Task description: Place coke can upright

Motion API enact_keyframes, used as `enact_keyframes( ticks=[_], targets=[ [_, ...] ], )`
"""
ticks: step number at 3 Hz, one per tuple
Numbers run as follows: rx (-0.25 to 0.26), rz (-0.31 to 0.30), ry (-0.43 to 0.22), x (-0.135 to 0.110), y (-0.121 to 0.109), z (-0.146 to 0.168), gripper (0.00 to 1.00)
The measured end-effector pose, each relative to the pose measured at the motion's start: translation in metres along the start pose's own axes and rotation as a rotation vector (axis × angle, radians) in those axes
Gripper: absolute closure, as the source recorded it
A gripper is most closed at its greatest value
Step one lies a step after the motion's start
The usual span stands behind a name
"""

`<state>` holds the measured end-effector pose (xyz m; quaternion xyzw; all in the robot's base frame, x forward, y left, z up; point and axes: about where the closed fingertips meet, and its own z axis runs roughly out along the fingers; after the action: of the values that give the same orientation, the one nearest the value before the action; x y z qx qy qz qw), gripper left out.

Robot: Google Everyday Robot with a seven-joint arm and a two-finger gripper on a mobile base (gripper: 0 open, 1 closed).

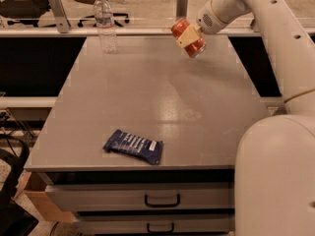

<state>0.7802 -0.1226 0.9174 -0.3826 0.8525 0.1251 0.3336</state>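
The coke can (188, 37) is a small red-orange can, held tilted in the air above the far right part of the grey table (147, 97). My gripper (189, 36) is shut on the coke can around its middle, with the white arm reaching in from the upper right. The can's lower end points down and right and does not touch the table.
A clear plastic water bottle (105, 22) stands upright at the table's far left. A dark blue snack packet (133, 146) lies near the front edge. Drawers (162, 200) sit under the front edge. The robot's white body (275, 176) fills the lower right.
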Motion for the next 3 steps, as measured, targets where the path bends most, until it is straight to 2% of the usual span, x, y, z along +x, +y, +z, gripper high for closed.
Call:
enact_keyframes(
  ticks=[1,2,3],
  targets=[
    [-0.029,0.062,-0.125,0.000,-0.005,-0.029,1.00],
    [0.027,0.111,-0.170,0.002,-0.001,-0.058,1.00],
    [0.037,0.145,-0.243,0.001,0.024,-0.063,1.00]
  ],
)
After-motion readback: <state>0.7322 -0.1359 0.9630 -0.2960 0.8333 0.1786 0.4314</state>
